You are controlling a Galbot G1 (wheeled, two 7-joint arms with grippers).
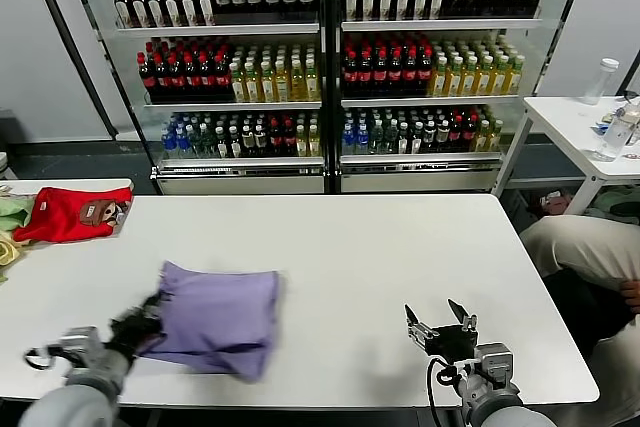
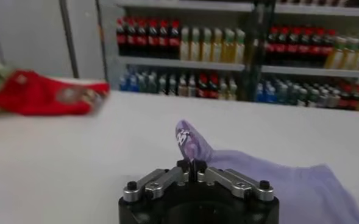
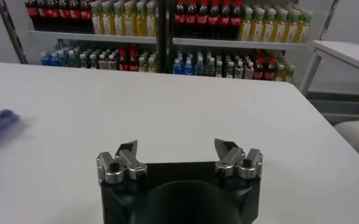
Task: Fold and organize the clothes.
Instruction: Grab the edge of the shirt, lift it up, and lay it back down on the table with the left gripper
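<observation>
Where the head view looks down on the white table, the purple shirt lies folded, its left edge pinched by the left gripper; a red garment lies well beyond the shirt. In the left wrist view, the jaws are clamped on a raised fold. In the right wrist view, the right gripper stands wide, well apart from the shirt.
</observation>
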